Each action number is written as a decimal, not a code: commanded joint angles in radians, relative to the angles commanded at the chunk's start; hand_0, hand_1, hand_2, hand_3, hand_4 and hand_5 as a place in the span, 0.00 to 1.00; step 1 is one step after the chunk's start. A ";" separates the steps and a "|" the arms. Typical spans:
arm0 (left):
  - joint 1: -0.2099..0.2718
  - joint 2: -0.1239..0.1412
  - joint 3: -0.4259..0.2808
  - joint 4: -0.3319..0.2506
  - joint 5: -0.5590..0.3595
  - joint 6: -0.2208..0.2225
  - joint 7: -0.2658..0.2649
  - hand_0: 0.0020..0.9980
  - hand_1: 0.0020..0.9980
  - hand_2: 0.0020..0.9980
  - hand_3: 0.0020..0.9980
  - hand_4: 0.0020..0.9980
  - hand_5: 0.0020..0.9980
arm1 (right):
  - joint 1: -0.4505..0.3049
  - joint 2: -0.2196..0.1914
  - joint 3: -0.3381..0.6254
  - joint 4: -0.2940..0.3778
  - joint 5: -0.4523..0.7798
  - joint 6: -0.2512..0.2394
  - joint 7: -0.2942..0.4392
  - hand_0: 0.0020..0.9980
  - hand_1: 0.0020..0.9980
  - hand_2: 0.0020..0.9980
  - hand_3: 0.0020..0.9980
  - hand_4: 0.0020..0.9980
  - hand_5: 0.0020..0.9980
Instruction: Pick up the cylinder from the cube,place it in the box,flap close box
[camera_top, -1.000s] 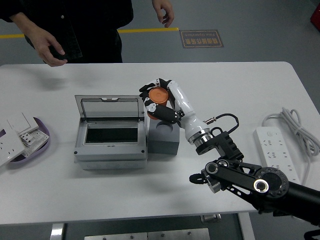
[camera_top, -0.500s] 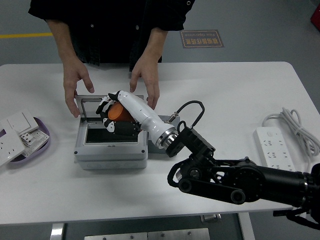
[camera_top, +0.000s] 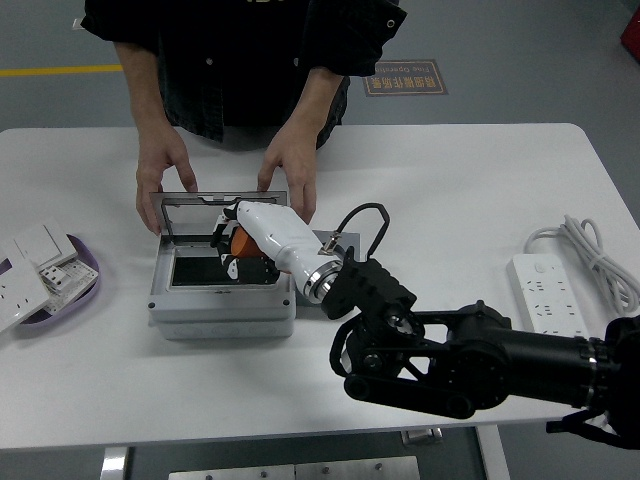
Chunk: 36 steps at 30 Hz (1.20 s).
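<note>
The right hand (camera_top: 240, 240) reaches in over the open grey box (camera_top: 222, 298), its fingers (camera_top: 226, 262) curled round the orange cylinder (camera_top: 243, 242), which sits directly above the dark cavity, apparently just inside the rim. The cylinder's long axis seems tilted toward the raised lid (camera_top: 220, 208). A person's hands (camera_top: 290, 172) hold the sides of the box's raised lid.

High head view over table (camera_top: 480, 170)
</note>
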 joint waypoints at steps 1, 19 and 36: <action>0.000 0.000 0.001 0.000 0.000 0.000 0.000 0.60 0.62 0.61 0.63 0.68 0.19 | 0.002 0.002 -0.005 -0.004 0.002 0.001 0.002 0.18 0.31 0.36 0.30 0.00 0.00; -0.002 0.004 -0.001 -0.002 0.006 0.000 0.001 0.60 0.62 0.61 0.63 0.69 0.19 | 0.011 0.018 -0.058 -0.075 0.150 0.060 0.156 0.75 0.70 0.72 0.70 0.41 0.16; -0.005 0.004 -0.002 -0.005 0.018 -0.001 0.003 0.60 0.62 0.61 0.63 0.68 0.19 | 0.003 0.027 -0.044 -0.083 0.142 0.055 0.176 0.79 0.70 0.71 0.72 0.60 0.15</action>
